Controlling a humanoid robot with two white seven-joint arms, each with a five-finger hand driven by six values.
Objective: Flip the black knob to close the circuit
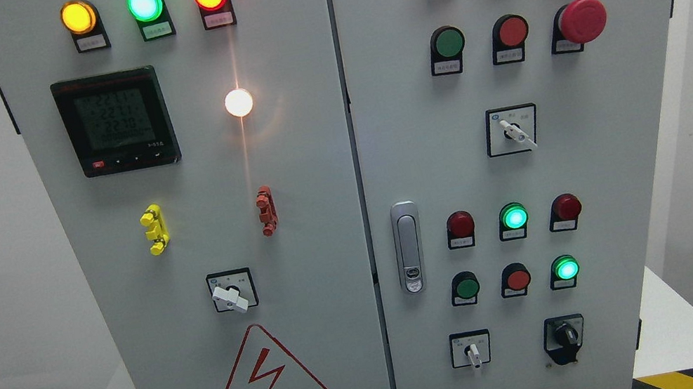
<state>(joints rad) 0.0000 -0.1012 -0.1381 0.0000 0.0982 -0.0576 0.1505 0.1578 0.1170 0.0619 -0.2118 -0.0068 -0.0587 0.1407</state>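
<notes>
With neither robot hand in view, its state could not be told; the black knob [564,333] looked small, rigid, best pinched across its raised bar.

Matt grey painted metal cabinet [324,227]; glossy black plastic knob [564,333]
</notes>
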